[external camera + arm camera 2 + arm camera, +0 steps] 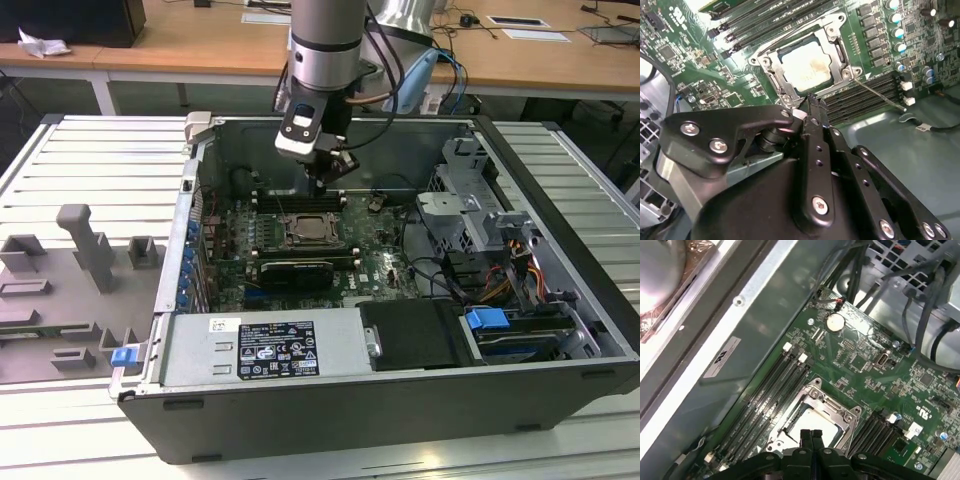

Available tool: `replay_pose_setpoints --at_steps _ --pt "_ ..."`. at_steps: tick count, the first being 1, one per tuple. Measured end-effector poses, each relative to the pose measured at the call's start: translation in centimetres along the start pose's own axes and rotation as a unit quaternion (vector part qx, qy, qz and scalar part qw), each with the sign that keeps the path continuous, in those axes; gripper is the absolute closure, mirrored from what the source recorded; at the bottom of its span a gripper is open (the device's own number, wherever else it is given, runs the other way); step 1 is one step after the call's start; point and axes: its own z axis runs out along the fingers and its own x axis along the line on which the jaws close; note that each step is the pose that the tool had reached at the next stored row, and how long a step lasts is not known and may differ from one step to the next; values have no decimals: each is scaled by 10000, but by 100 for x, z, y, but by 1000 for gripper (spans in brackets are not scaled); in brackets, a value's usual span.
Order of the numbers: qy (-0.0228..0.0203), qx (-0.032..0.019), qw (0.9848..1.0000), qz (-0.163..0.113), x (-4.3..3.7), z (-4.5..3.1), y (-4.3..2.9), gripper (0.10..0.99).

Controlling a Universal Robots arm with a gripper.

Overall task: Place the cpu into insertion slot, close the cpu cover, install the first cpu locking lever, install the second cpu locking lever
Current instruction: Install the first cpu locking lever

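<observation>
Arm [325, 40] vertical, end effector [322, 184] pointing down w/ fingers [804, 436] together.

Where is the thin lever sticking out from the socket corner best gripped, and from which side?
Grip the lever near its free bent end, coming from above and pinching across it. It is a thin straight rod, anchored at the cover corner, so the far end likely gives most leverage.

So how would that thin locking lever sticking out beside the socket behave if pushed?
The locking lever looks like thin bare metal wire, so probably springy, stiff lengthwise and slippery. One end seems held by the cpu cover, so it would likely pivot, not slide.
</observation>
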Motion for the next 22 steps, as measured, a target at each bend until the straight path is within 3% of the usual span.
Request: replay_pose_setpoints --at_steps 3,7,10,13,14,16,17,20,22 --pt "8 5 9998 -203 0 9 2 980" --pt "35 28 9983 -581 -1 21 3 980" --pt "58 40 9933 -1152 -1 40 2 980" --pt "70 47 9891 -1473 -1 41 2 980" --pt "78 51 9857 -1682 -1 24 3 980" --pt "90 69 9845 -1751 42 -158 31 980" --pt "98 80 9837 -1793 73 -183 40 980" --pt "122 93 9674 -2530 73 -135 36 980" --pt "96 71 9636 -2669 75 -107 27 980"
